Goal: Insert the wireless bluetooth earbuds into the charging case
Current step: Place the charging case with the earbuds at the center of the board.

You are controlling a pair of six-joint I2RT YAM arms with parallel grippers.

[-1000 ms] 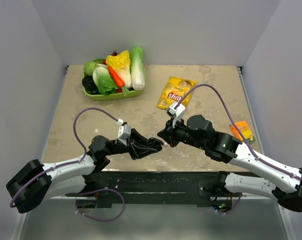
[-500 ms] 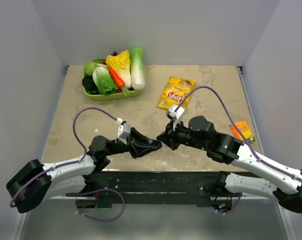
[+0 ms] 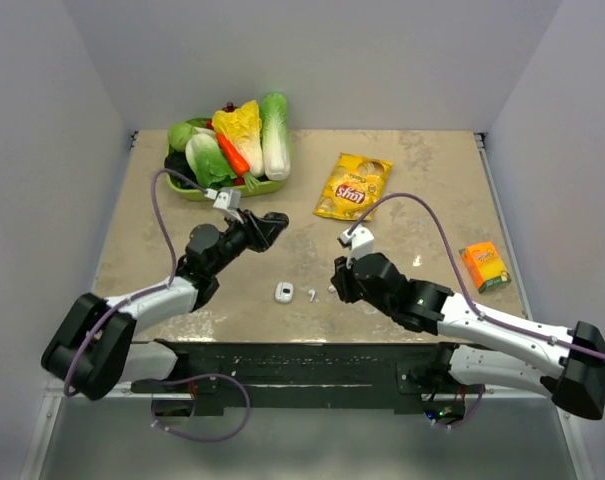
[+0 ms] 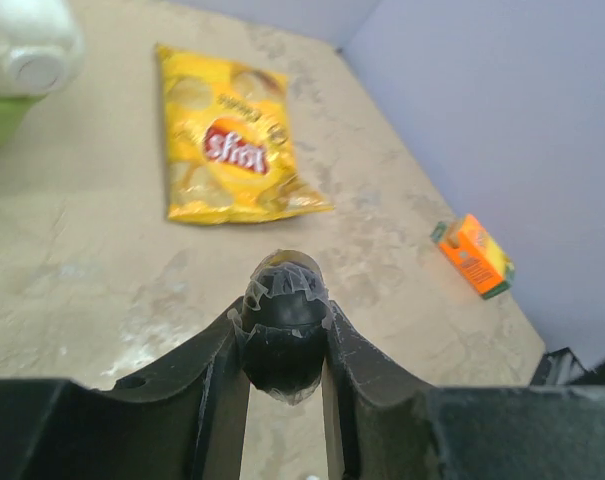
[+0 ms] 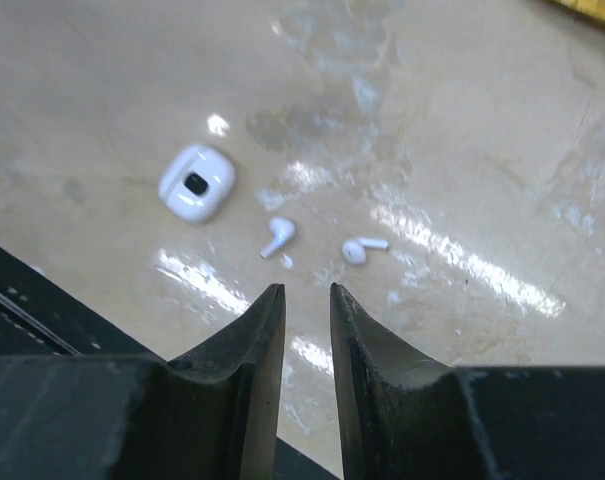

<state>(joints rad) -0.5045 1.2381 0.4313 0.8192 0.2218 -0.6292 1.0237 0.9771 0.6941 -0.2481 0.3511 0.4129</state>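
Note:
A white charging case (image 5: 196,183) lies on the table with a dark opening facing up, also seen as the case (image 3: 284,292) in the top view. Two white stemmed earbuds (image 5: 278,236) (image 5: 362,247) lie loose just right of it, apart from it. My right gripper (image 5: 302,290) hovers just short of them, jaws a narrow gap apart with nothing between; in the top view the right gripper (image 3: 335,285) is right of the buds. My left gripper (image 4: 285,318) is raised just left of and behind the right one, shut on a dark rounded object (image 4: 285,350) edged with clear film.
A yellow chips bag (image 3: 353,185) lies behind the centre. An orange box (image 3: 484,265) sits at the right. A green basket (image 3: 222,192) of toy vegetables stands at the back left. The black front rail (image 3: 302,358) runs just below the case.
The two grippers met at the centre; now the left arm has swung back and a little left. The right gripper pulled back and opened, and the case and two earbuds show on the table.

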